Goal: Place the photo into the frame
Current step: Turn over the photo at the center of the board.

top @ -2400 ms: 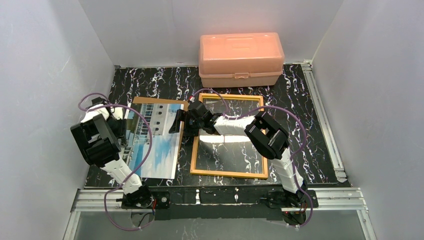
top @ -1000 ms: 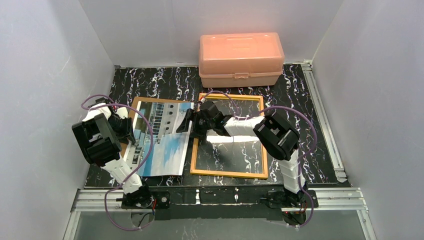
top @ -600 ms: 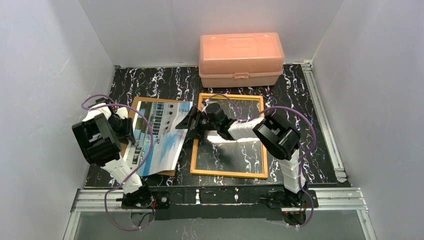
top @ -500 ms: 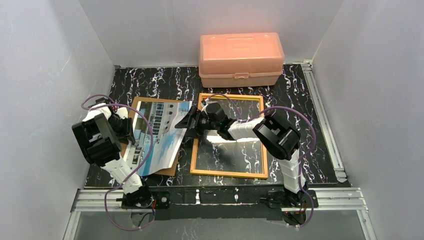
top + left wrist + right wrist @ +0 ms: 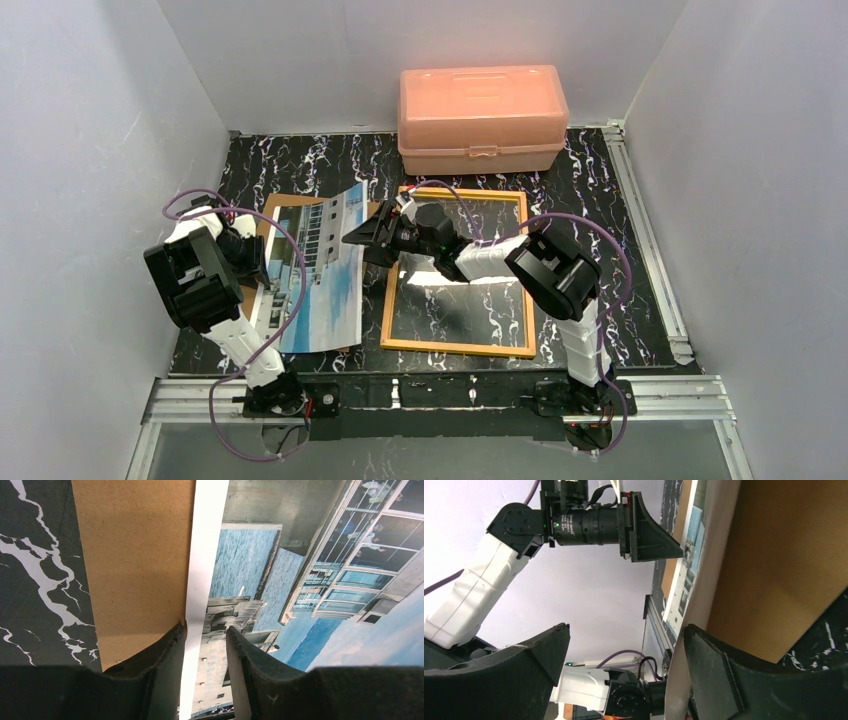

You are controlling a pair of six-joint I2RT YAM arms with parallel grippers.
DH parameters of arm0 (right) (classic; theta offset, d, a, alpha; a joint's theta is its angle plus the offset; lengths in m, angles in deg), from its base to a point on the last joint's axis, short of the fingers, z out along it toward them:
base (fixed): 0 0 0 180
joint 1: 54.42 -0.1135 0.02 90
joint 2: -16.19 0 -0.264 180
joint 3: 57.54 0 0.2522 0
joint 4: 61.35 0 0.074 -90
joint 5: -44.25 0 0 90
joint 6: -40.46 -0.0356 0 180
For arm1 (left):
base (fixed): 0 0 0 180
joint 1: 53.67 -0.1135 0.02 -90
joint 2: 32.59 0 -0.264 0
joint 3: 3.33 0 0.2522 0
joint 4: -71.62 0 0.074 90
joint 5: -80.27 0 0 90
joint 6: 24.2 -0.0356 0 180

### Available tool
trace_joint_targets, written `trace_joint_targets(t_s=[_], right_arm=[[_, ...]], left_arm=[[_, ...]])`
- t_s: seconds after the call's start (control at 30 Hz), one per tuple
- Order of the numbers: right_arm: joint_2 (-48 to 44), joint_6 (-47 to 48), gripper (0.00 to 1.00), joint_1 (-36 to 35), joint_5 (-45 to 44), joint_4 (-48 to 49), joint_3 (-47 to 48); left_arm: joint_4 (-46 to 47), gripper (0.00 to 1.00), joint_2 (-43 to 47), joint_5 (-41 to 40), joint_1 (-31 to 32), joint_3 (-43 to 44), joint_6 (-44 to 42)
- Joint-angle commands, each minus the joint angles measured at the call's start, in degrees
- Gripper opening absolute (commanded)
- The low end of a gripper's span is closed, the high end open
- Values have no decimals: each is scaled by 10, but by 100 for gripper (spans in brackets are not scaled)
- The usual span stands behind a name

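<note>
The photo (image 5: 320,285) lies at the left on the brown backing board (image 5: 135,555), with its right far edge lifted and curled up. My right gripper (image 5: 372,232) is open wide. In the right wrist view (image 5: 624,630) one finger (image 5: 714,675) sits under the photo's raised white underside (image 5: 704,590), with the board (image 5: 784,555) behind it. My left gripper (image 5: 255,262) stands on the photo's left edge. In the left wrist view (image 5: 205,635) its fingers are slightly apart, astride the photo's white margin (image 5: 202,570). The yellow-orange frame (image 5: 460,347) lies flat to the right, with dark table showing through its opening.
A salmon-pink plastic box (image 5: 482,118) stands closed at the back, just beyond the frame. White walls close in left, right and back. Metal rails (image 5: 645,240) run along the table's right and near edges. Purple cables loop over both arms.
The photo lay flat on the board. My right gripper has lifted its right edge, which now stands higher and curls leftward. The left gripper has stayed on the photo's left edge.
</note>
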Motion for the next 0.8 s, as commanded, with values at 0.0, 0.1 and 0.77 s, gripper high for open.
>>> trace_joint_targets(t_s=[0.0, 0.1, 0.77], right_arm=[[-11, -22, 91, -6, 5, 60, -12], [-13, 2, 90, -5, 8, 14, 0], [-37, 235, 3, -9, -45, -364, 141]], left_arm=[[-17, 34, -8, 8, 5, -13, -6], [-18, 34, -8, 9, 5, -10, -6], [-78, 37, 22, 37, 5, 42, -6]])
